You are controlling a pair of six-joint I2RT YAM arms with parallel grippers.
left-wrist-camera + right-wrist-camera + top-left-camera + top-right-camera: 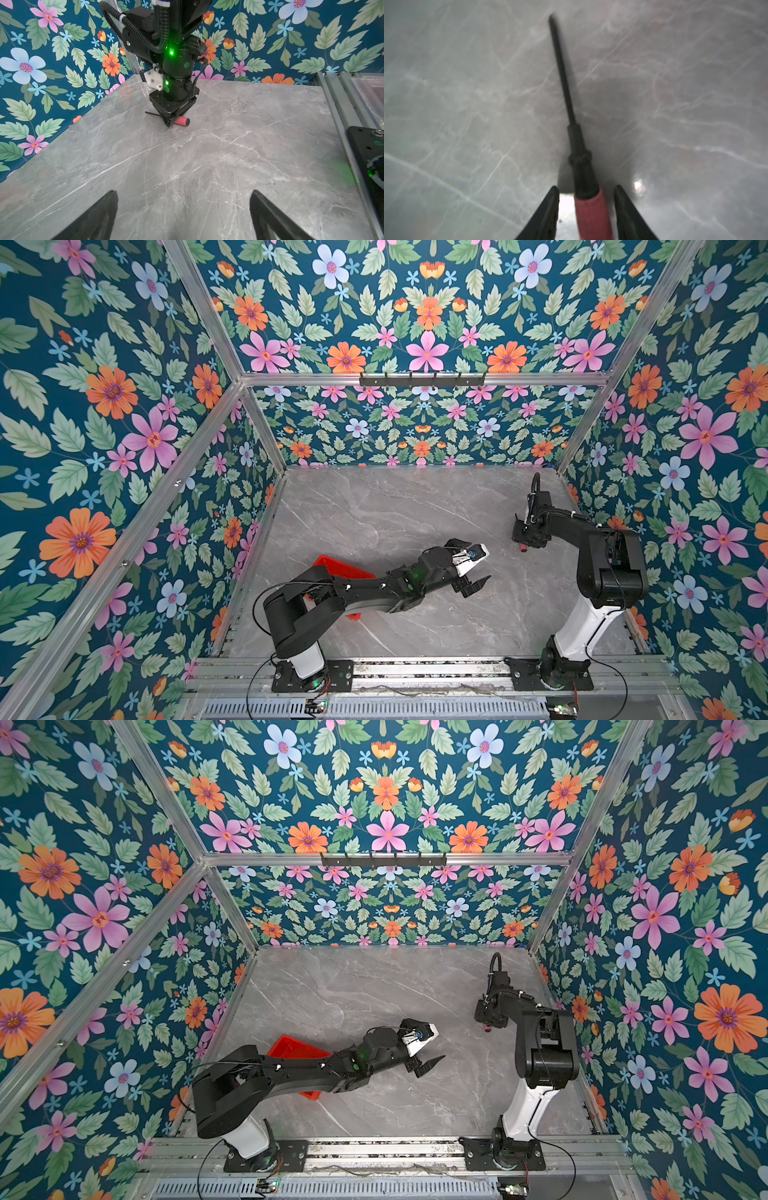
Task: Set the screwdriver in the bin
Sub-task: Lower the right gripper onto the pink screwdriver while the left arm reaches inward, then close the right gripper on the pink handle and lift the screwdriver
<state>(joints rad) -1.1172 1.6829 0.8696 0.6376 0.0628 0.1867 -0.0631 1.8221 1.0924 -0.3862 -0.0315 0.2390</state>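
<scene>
The screwdriver (589,214), with a pinkish-red handle and a thin dark shaft, lies flat on the grey marble table at the right rear in both top views (523,548) (486,1028). My right gripper (586,187) points down over it, its fingers straddling the handle with a small gap on each side. From the left wrist view the handle (182,121) sticks out from under that gripper. The red-orange bin (336,566) (291,1046) sits at the left front, mostly hidden under my left arm. My left gripper (184,192) (478,572) hovers open and empty over mid-table.
Floral walls close in the table on three sides. An aluminium rail (415,668) with the two arm bases runs along the front edge. A black hook rack (422,380) hangs on the back frame, high above the table.
</scene>
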